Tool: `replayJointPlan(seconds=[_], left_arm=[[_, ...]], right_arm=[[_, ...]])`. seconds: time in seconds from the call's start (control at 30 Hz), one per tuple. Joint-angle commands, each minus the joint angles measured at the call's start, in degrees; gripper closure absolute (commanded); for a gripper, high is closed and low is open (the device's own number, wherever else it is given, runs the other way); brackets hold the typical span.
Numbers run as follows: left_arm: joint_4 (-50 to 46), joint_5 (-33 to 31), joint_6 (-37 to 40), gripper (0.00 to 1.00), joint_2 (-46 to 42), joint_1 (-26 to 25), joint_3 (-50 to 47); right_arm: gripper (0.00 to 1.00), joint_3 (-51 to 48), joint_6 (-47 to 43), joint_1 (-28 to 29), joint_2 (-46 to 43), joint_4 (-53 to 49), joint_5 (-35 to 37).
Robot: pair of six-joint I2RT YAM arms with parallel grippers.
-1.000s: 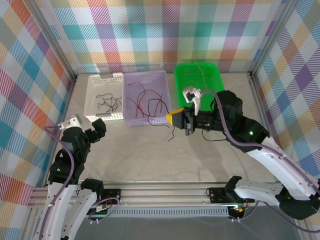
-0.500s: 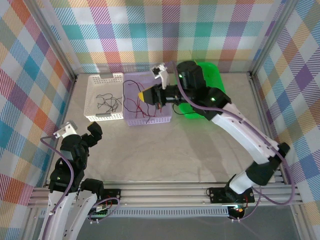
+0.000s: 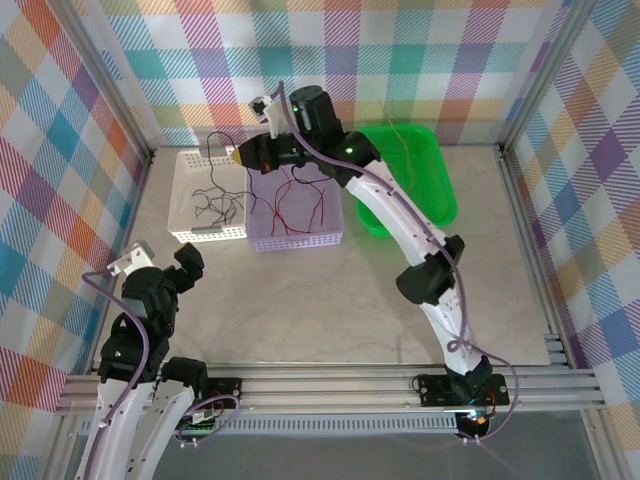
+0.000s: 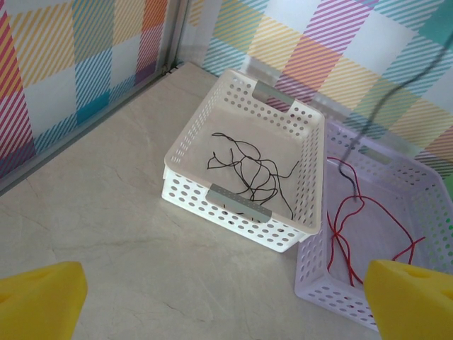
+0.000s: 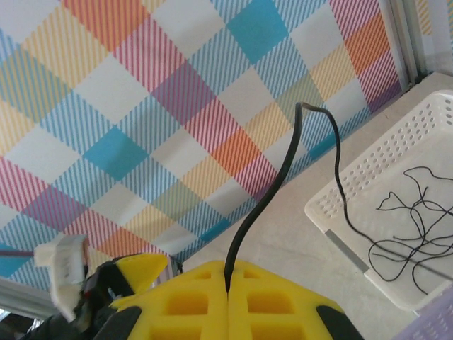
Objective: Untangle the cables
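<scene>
Right hand moved over white basket | pinching black cable

Right gripper swings left from mid-table, black cable pinched, now over the far rim of the white basket.

The counter is pale beige, faintly marbled. The walls carry diagonal-striped checks in orange, teal, purple, yellow and pink. The white basket has black cables, the lilac basket has red cables, and the bin is bright green. The jaws are yellow.
</scene>
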Motion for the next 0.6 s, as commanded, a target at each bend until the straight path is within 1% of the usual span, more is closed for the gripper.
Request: replayJointPlan(seconds=[0.0, 0.3, 0.4, 0.57], left_arm=[[1.64, -0.26, 0.52, 0.0, 0.4, -0.57, -0.28], [1.85, 0.87, 0.47, 0.0, 0.65, -0.57, -0.36], [1.96, 1.4, 0.44, 0.0, 0.95, -0.53, -0.25], [2.08, 1.88, 0.44, 0.0, 0.84, -0.53, -0.25]], right_arm=[[1.0, 3.65, 2.02, -0.57, 2.69, 1.1, -3.58], [1.0, 3.72, 5.64, -0.58, 6.57, 14.89, -12.0], [1.0, 3.64, 6.41, -0.58, 6.13, 18.84, -12.76], [1.0, 3.57, 6.98, -0.57, 4.82, 22.54, -10.78]])
